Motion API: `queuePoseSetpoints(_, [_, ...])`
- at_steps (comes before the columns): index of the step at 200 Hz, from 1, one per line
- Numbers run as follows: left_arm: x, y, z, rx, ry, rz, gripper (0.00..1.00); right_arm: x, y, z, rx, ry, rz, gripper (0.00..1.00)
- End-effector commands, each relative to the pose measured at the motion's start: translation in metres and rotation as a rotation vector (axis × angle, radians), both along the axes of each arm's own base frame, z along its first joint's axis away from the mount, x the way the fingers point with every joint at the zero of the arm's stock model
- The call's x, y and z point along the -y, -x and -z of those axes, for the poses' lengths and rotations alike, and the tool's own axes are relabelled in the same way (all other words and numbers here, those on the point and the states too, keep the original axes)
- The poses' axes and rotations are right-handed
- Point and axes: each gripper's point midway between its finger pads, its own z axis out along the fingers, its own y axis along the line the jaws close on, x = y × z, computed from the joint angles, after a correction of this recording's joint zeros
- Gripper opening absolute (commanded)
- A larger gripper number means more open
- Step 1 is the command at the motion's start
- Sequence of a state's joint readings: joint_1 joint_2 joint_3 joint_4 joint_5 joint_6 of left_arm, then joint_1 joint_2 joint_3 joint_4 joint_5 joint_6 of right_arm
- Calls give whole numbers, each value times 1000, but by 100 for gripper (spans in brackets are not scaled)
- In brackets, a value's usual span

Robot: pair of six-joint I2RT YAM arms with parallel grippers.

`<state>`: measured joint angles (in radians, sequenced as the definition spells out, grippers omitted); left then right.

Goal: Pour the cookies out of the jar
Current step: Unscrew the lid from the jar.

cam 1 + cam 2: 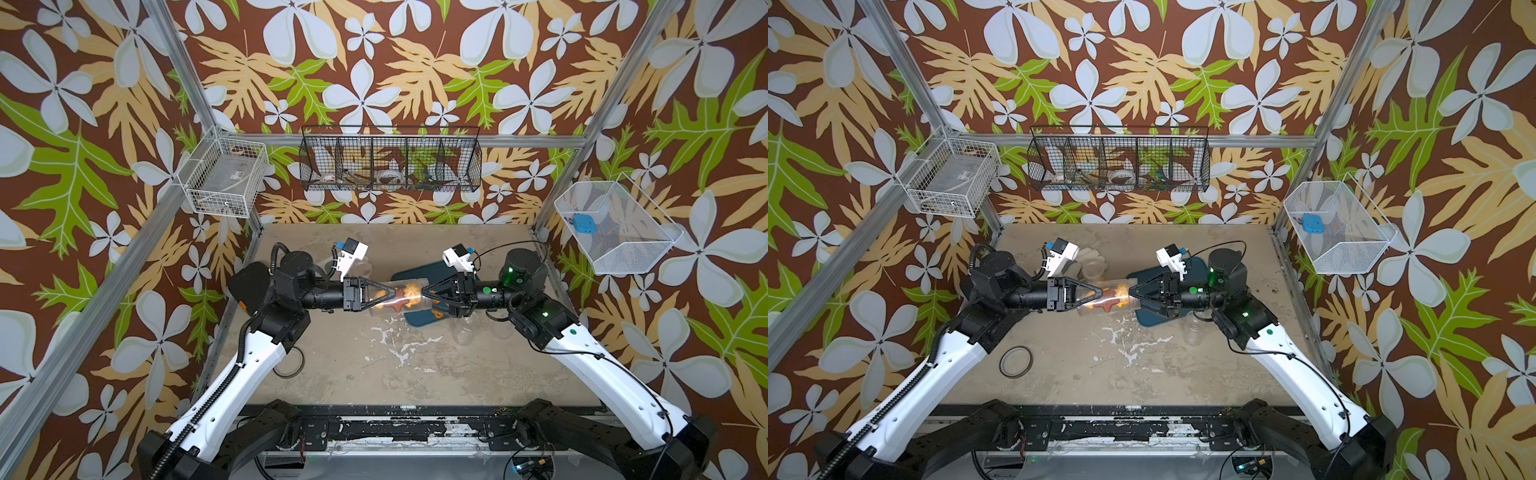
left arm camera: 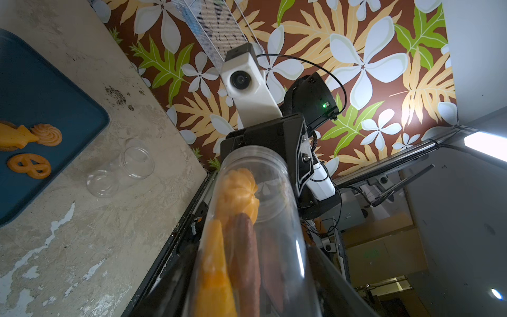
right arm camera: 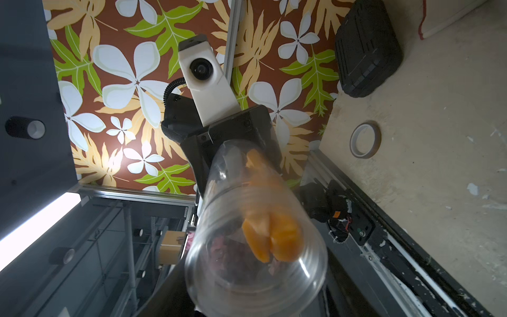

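One spare jar [image 2: 120, 168] by tray [image 2: 41, 90] — held jar [image 1: 405, 309], R arm [image 1: 490, 296] prob. overhang.

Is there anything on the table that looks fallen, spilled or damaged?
Yes. An empty clear jar stands upright on the table, near the blue tray. The table's coating is chipped near the middle.

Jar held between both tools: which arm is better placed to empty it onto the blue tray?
Right, probably. The right tool is closed on the end of the jar that hangs over the tray, where some cookies already lie. The left tool grips the other end, beside the tray.
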<state>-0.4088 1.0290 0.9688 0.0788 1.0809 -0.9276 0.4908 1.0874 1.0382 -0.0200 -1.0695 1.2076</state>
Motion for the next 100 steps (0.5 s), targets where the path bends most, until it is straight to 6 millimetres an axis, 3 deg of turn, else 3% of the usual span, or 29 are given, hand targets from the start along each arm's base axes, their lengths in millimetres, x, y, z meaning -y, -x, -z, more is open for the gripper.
queuePoseSetpoints(1, [1,7,-6,-39,35,48,55,2,-4,-6,247,14,18,56])
queuePoseSetpoints(44, [1,15,-4,-122,88,106,55,2,-8,-6,435,43,19,55])
queuePoseSetpoints(80, [2,16,11,-220,91,130,54,5,-14,-8,601,70,58,58])
queuePoseSetpoints(100, [3,14,18,-267,79,133,54,13,-18,-13,742,114,124,51])
